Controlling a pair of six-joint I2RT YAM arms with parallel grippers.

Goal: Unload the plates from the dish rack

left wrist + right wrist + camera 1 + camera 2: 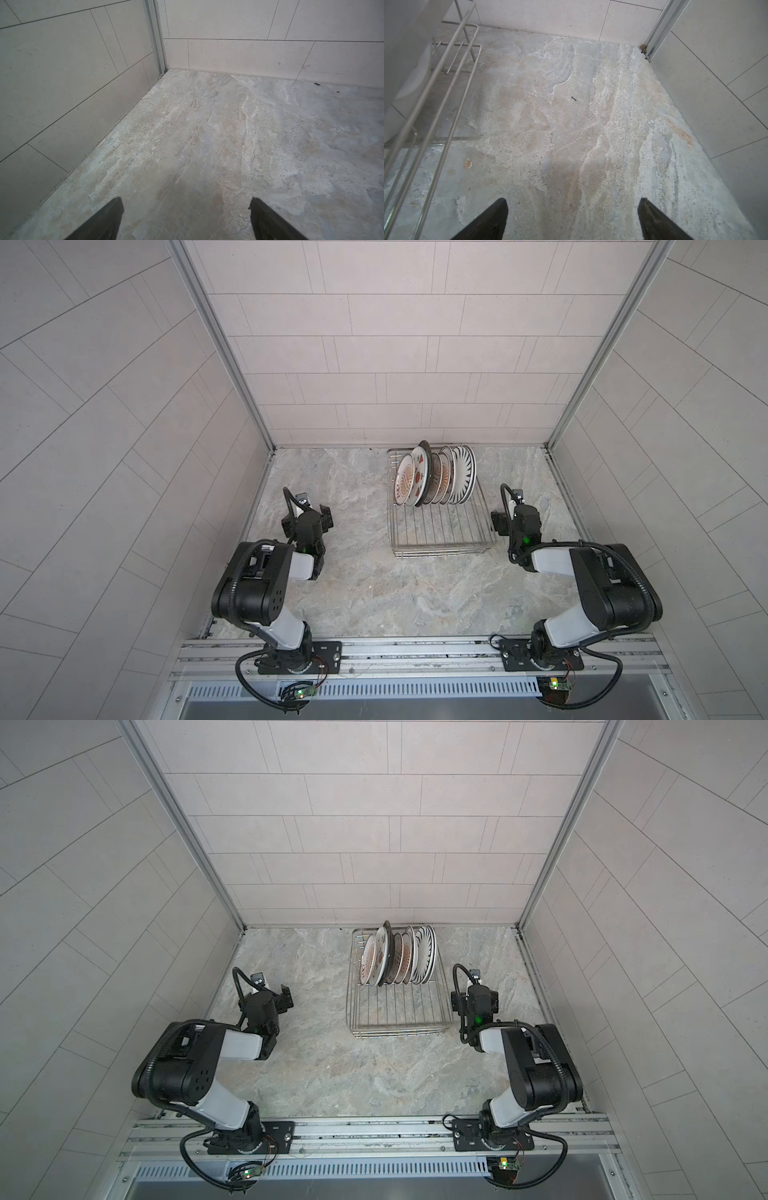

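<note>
The silver wire dish rack [440,531] [399,1011] stands at the back of the marble counter, right of centre. Several plates [434,481] [399,957] stand upright on edge in its far half. The black-striped plate [463,475] is rightmost and a red-lettered one [403,485] is leftmost. My left gripper [306,519] [186,200] hovers open over bare counter well left of the rack. Just off the rack's right side, my right gripper [517,516] [573,200] is open with nothing in it. In the right wrist view the rack's side bars [452,72] and a white plate back [409,52] show.
Tiled walls [124,448] close the counter on the left, back and right, with metal corner posts [232,364]. An aluminium rail [415,649] carrying both arm bases runs along the front edge. Bare marble counter [395,593] lies between the arms and in front of the rack.
</note>
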